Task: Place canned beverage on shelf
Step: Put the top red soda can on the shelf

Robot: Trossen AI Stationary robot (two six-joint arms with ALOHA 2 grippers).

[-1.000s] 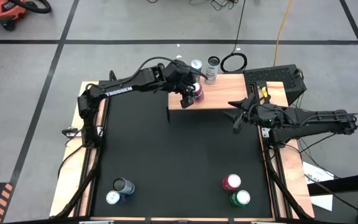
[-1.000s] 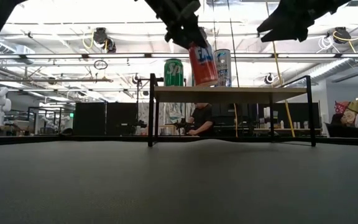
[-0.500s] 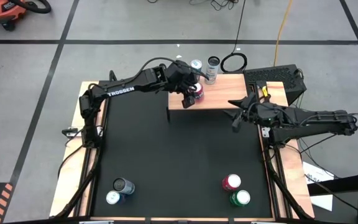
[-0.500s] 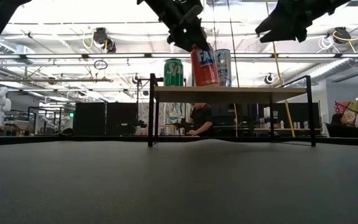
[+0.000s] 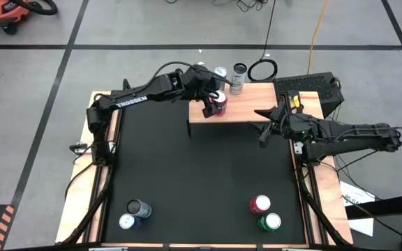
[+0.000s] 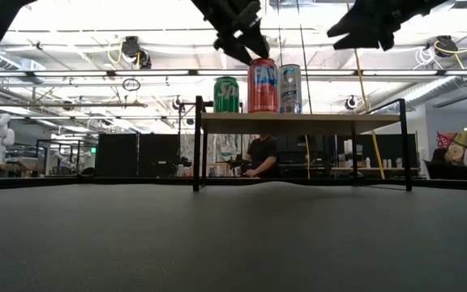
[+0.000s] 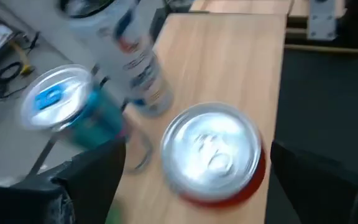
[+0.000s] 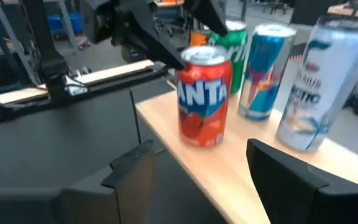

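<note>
Black worktop carries the shelf at its far edge, a light-wood plank on thin black legs. On the shelf's left part the red canned beverage stands upright, clear of both fingers. The left end effector hangs just above it, fingers spread wide to either side of the can's top, as the left wrist view shows. A green can, a blue can and a tall white can stand behind the red one. The right end effector hovers open near the shelf's right end. Four more cans sit near the worktop's front edge.
</note>
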